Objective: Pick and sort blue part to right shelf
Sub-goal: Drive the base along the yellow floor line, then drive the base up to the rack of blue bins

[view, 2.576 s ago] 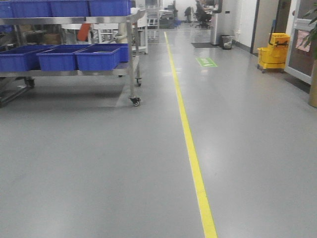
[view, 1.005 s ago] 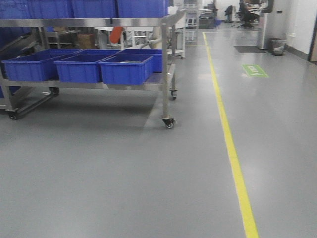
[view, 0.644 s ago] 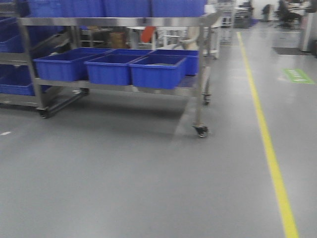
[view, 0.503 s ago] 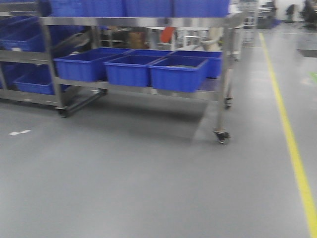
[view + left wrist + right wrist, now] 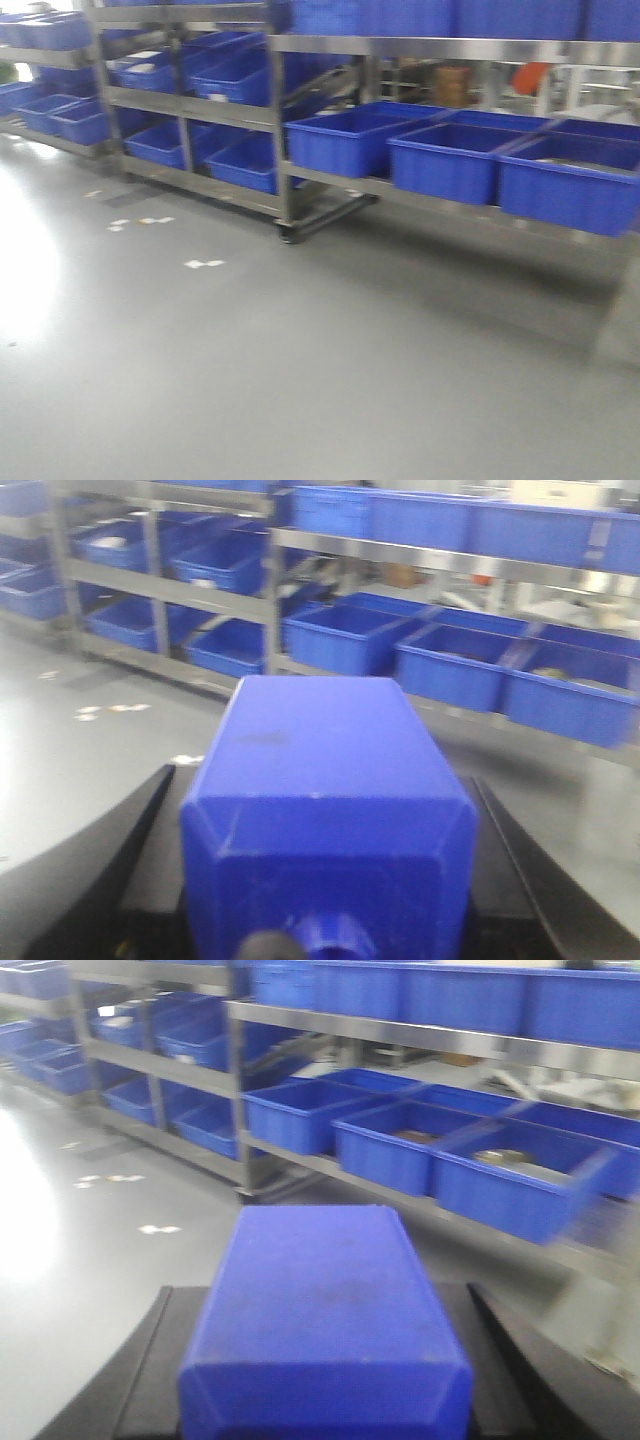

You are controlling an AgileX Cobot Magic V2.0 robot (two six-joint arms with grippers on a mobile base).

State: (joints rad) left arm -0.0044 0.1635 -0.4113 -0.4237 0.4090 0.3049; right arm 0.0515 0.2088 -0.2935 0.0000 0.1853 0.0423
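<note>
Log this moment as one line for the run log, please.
view: right shelf ahead | left tool: shut on round-knobbed blue block | right tool: shut on blue part | drop-off: not yet done

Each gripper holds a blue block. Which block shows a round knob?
The block in the left gripper: a round knob shows at its near end. The block in the right gripper shows none.

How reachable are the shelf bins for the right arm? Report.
Probably not yet: bare floor lies between the robot and the bins on the right shelf. Nothing blocks it; the right tool holds the blue part.
</note>
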